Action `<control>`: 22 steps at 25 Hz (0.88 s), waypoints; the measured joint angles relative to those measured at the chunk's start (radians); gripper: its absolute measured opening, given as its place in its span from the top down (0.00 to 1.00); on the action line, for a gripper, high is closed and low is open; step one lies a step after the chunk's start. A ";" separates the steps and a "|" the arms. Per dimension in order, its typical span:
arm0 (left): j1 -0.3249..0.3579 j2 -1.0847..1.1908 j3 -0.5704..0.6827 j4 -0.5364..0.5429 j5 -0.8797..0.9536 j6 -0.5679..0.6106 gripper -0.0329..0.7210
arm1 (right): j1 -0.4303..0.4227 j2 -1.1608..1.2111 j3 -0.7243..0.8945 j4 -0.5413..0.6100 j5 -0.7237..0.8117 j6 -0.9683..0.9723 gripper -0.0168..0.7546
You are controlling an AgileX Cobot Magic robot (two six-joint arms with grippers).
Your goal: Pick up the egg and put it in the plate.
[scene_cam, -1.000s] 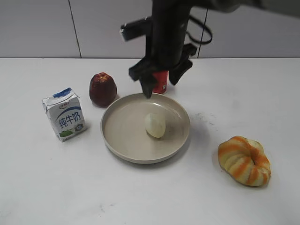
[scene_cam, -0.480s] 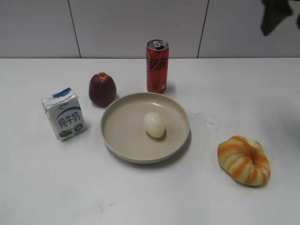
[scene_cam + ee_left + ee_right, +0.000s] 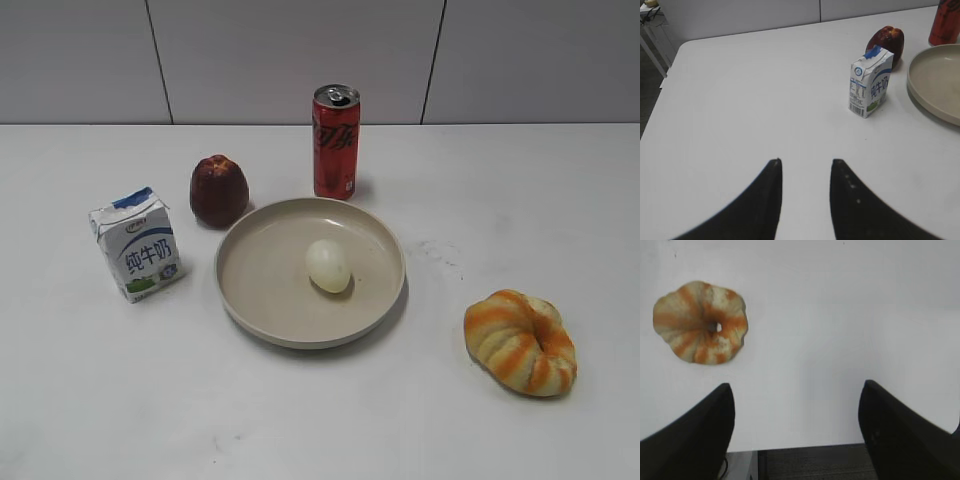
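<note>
The pale cream egg lies inside the round beige plate at the middle of the white table. Part of the plate's rim also shows in the left wrist view. Neither gripper shows in the exterior view. My left gripper is open and empty over bare table, well left of the milk carton. My right gripper is wide open and empty over the table's front edge, to the right of the bread ring.
A milk carton stands left of the plate, a dark red fruit behind it, and a red soda can behind the plate. An orange-striped bread ring lies at the right, also in the right wrist view.
The right arm, which hung open over the plate's back edge a second ago, has lifted away to the upper right and left the exterior view. The egg stays in the plate.
</note>
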 joint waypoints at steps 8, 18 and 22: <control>0.000 0.000 0.000 0.000 0.000 0.000 0.64 | 0.004 -0.444 0.244 0.016 -0.048 -0.008 0.21; 0.000 0.000 0.000 0.000 0.000 0.000 0.64 | 0.004 -0.882 0.453 0.021 -0.056 -0.091 0.21; 0.000 0.000 0.000 0.000 0.000 0.000 0.64 | 0.005 -0.984 0.477 0.025 -0.059 -0.097 0.21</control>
